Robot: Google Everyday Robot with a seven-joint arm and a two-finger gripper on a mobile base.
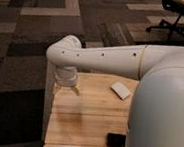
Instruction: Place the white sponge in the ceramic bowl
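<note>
my claw hangs pointing down over the far left corner of the wooden table, its 2 fingers spread apart with nothing between them. the white sponge lies flat near the table's far edge, toward its right side, well apart from my claw and untouched. a black phone rests on the table's near right part. my arm stretches across above the table's far edge

Wood table, white sponge, phone, claw above
</note>
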